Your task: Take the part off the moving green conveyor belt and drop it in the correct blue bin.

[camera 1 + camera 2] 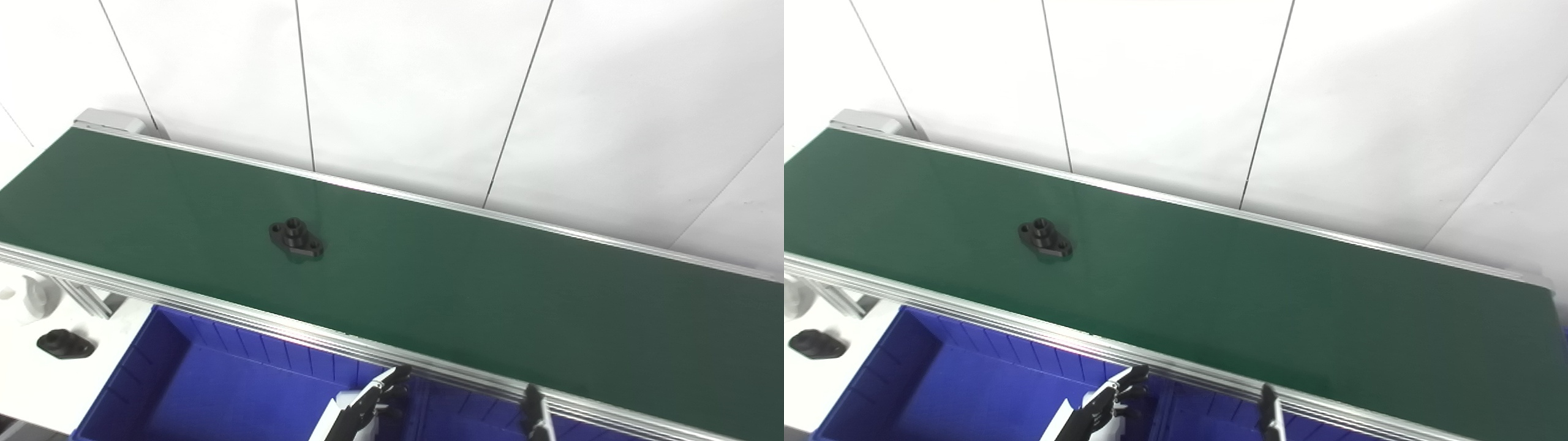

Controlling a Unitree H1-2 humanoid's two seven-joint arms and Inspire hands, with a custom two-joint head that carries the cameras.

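Observation:
A black flanged part (pixel 296 239) with a raised hub and bolt holes lies on the green conveyor belt (pixel 490 294), left of its middle. Nothing touches it. Below the belt's near rail, my left hand (pixel 367 404) rises from the bottom edge over the large blue bin (pixel 202 380), fingers apart and holding nothing. Of my right hand (pixel 534 409), only a straight dark finger pokes up at the bottom edge, over a second blue bin (pixel 465 416); the rest is out of frame. Both hands are well short of the part.
A second black part (pixel 64 344) rests on the white surface left of the bins, beside a white object (pixel 33 295). Aluminium rails (pixel 257 321) edge the belt. A white panelled wall (pixel 429 92) stands right behind it.

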